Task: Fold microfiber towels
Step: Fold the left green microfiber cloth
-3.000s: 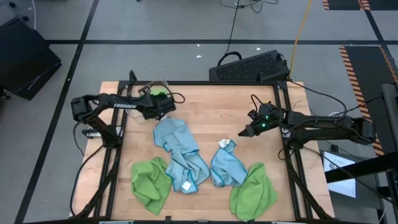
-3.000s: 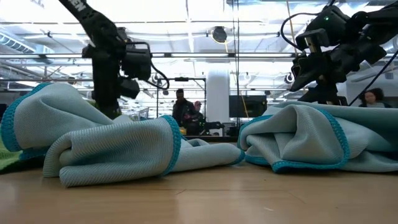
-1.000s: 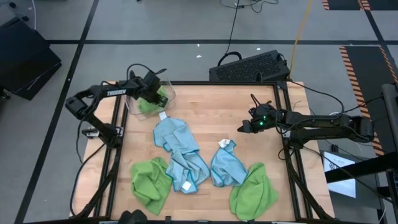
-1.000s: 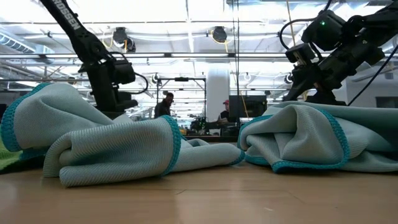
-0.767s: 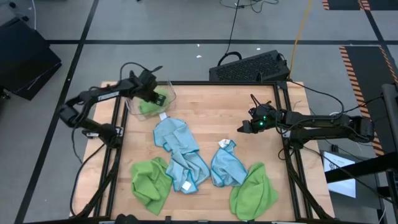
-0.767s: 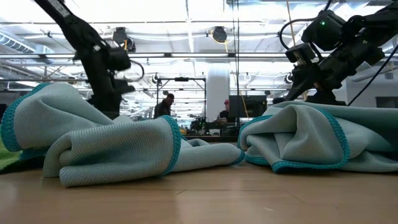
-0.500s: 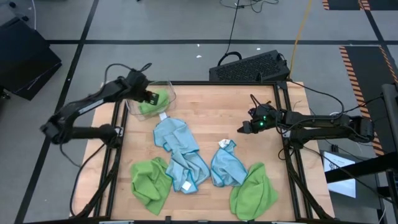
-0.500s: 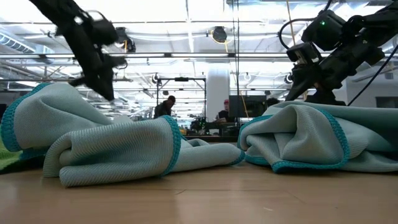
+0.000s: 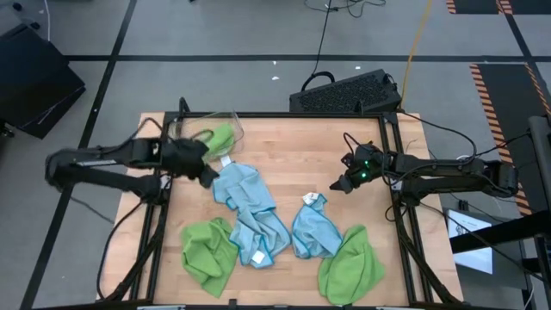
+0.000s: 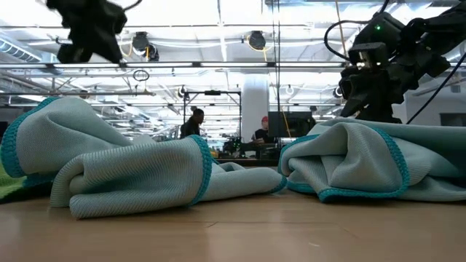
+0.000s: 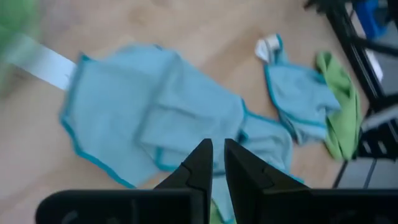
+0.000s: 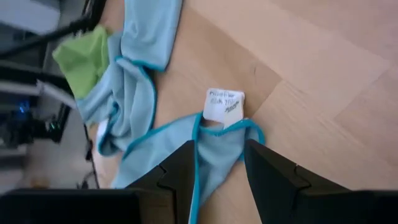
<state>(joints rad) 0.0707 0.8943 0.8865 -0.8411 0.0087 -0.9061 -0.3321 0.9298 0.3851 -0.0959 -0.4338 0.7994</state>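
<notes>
Left claw [image 9: 205, 175] beside crumpled blue towel [image 9: 242, 191]

Left pincer [image 9: 207, 175] beside a blue towel [image 9: 238, 188] — right pincer [image 9: 337, 185] hovers apart.

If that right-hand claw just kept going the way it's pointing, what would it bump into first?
Probably the blue towel with the white tag: the right gripper aims at that corner, fingers apart and empty. Depth is hard to judge.
</notes>
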